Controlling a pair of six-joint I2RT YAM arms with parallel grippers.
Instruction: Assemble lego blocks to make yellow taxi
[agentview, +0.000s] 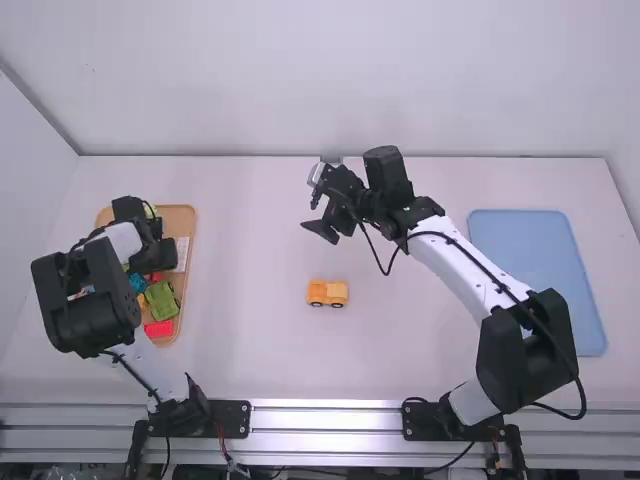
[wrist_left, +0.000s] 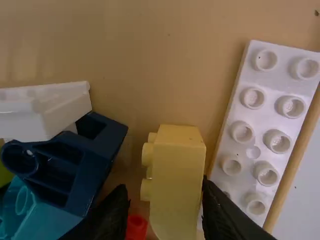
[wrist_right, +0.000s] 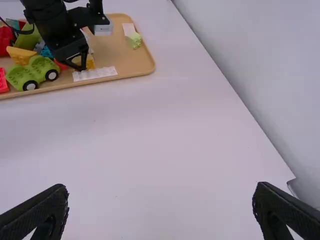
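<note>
Between tray (agentview: 178, 216) and blue board (agentview: 535, 270), orange car (agentview: 327, 293), well inside table edges (agentview: 300, 398)

Orange-yellow wheeled car (agentview: 327, 292) upright on the table (agentview: 250, 330), pale-yellow block (wrist_left: 177, 175), studs facing sideways, in the tray (wrist_right: 147, 64)

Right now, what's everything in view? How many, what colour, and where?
Table: one, white, in front of the walls
Walls: white, around table
Rail: silver, near edge
Tray: one, tan, table's left
Board: one, blue, table's right
Small car: one, yellow-orange, mid-table
Green car: one, on tray
Studded plate: one, white, on tray
Yellow block: one, between left fingers
Red blocks: at least three, on tray
Other pieces: several, white, green, blue, yellow, on tray
Arms: two, white and black
Left gripper: black, open, at tray
Right gripper: black, open, above table
</note>
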